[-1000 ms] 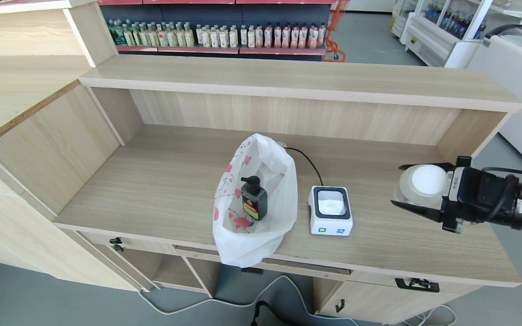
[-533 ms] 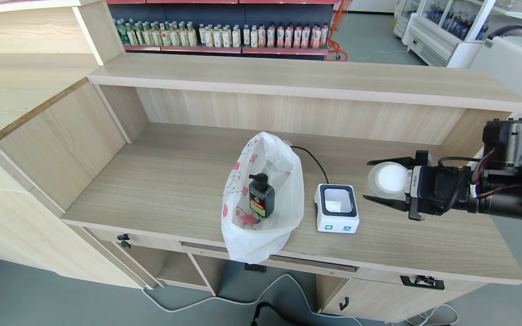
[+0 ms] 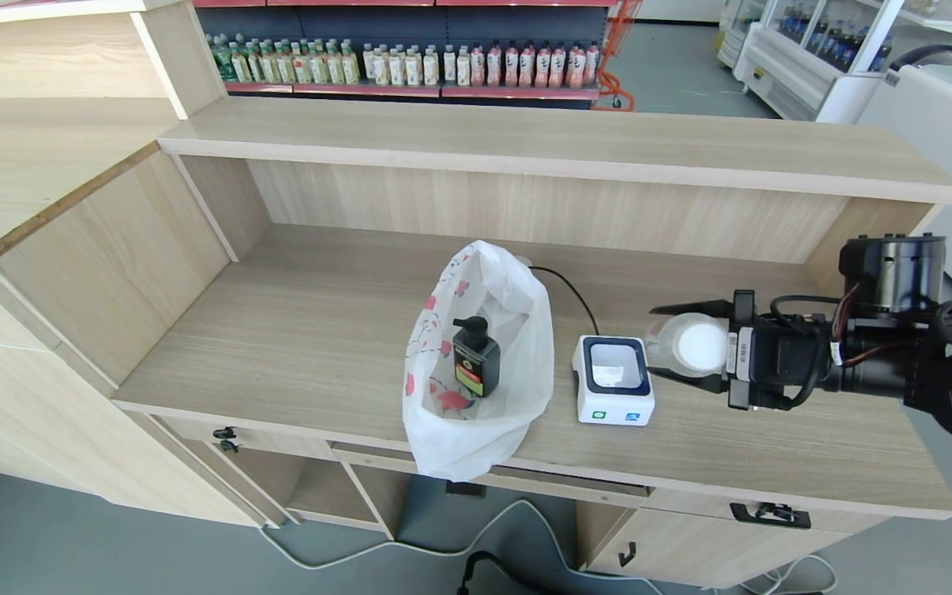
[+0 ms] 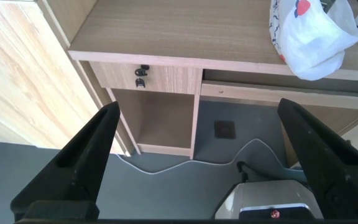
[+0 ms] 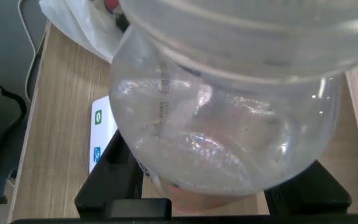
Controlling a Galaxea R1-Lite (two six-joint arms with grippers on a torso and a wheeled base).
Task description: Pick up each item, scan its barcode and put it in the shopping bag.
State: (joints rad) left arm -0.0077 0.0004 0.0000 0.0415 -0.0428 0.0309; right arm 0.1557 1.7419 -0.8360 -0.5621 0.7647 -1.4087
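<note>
My right gripper [image 3: 674, 347] is shut on a clear plastic jar with a white lid [image 3: 689, 345], held lid up and tilted, well above the counter and just right of the white barcode scanner [image 3: 612, 380]. The right wrist view looks along the clear jar [image 5: 229, 118], with the scanner [image 5: 104, 134] and the shopping bag [image 5: 82, 22] beyond it. The white shopping bag with red flowers [image 3: 476, 364] stands open left of the scanner with a black pump bottle [image 3: 474, 357] inside. My left gripper [image 4: 201, 155] hangs open out past the counter's front edge, near the bag [image 4: 309, 31].
The scanner's black cable [image 3: 565, 293] runs to the back of the wooden counter [image 3: 311, 330]. A raised shelf [image 3: 525, 145] and side walls enclose the counter. Drawers with black handles [image 3: 769, 515] sit under the front edge. Store shelves of bottles [image 3: 410, 62] stand behind.
My right gripper has carried the jar leftward and a little lower, from the counter's right end to beside the scanner. The head camera shifted slightly between the earliest frame and the later ones.
</note>
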